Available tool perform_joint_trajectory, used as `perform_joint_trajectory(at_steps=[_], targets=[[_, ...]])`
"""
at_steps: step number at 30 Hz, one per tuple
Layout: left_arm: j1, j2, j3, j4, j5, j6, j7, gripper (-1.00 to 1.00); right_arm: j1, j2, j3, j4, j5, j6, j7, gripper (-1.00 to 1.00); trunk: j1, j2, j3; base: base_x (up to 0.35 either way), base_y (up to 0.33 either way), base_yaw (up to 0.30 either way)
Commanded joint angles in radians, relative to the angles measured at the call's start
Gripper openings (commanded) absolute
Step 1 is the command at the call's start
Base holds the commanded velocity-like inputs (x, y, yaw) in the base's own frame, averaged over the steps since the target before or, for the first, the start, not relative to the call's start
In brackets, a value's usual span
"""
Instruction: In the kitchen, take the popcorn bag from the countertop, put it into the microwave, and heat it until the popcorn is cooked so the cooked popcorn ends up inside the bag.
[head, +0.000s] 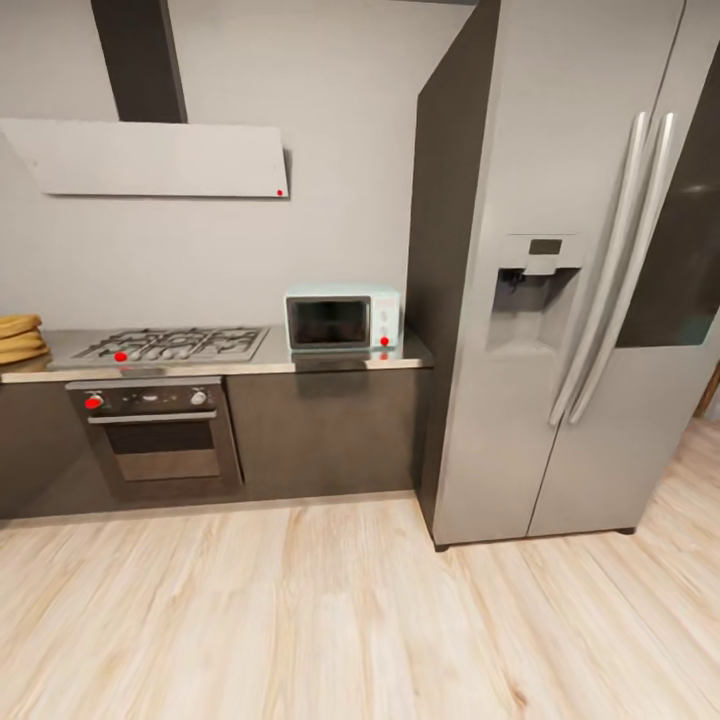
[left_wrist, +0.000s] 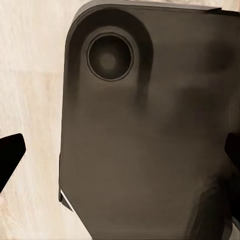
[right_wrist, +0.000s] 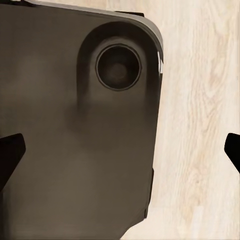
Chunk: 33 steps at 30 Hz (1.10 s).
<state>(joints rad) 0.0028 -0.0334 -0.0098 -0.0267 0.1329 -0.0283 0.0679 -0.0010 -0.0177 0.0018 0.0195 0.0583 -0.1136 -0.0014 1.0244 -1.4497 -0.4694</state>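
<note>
The pale mint-blue microwave (head: 342, 320) stands shut on the grey countertop (head: 281, 362), hard against the fridge side, across the floor from me. At the view's left edge an orange-tan wrinkled sack, the popcorn bag (head: 19, 338), sits on the worktop beside the hob, partly cut off by the frame. No popcorn kernels are visible. My left gripper (left_wrist: 120, 155) hangs open above my dark base, its black fingertips (left_wrist: 10, 161) wide apart. My right gripper (right_wrist: 120, 154) is open as well, with nothing between its fingertips (right_wrist: 10, 156).
A steel gas hob (head: 172, 345) lies over a steel-fronted oven (head: 155, 430), under a white flat hood (head: 150, 158). A tall grey fridge (head: 570, 280) fills the right side. Pale wood floor (head: 330, 620) stretches between me and the cabinets. My dark base (left_wrist: 150, 140) lies under both grippers.
</note>
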Motion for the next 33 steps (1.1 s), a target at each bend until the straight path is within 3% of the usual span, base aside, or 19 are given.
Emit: perform_joint_trajectory(at_steps=[1, 15, 24, 33], targets=[[0.000, 0.000, -0.001, -0.001, 0.009, -0.002, 0.002, 1.00, -0.001, 0.000, -0.001, 0.002, 0.006, -0.006, 0.000, 1.00, 0.001, 0.000, -0.001, 0.316, 0.000, 0.000], [0.000, 0.004, -0.001, -0.001, 0.012, 0.001, 0.004, 1.00, -0.001, -0.001, 0.000, 0.002, 0.006, -0.008, 0.000, 1.00, 0.001, 0.000, -0.001, 0.323, 0.000, 0.000], [0.000, 0.006, -0.001, -0.001, 0.035, 0.001, 0.003, 1.00, -0.001, -0.001, 0.000, 0.002, 0.006, -0.008, 0.000, 1.00, 0.001, 0.000, -0.001, 0.325, 0.000, 0.005], [0.000, 0.004, -0.001, -0.001, 0.034, -0.001, 0.003, 1.00, -0.001, -0.001, 0.000, 0.002, 0.006, -0.008, 0.000, 1.00, 0.001, 0.000, -0.001, 0.325, -0.001, 0.167]])
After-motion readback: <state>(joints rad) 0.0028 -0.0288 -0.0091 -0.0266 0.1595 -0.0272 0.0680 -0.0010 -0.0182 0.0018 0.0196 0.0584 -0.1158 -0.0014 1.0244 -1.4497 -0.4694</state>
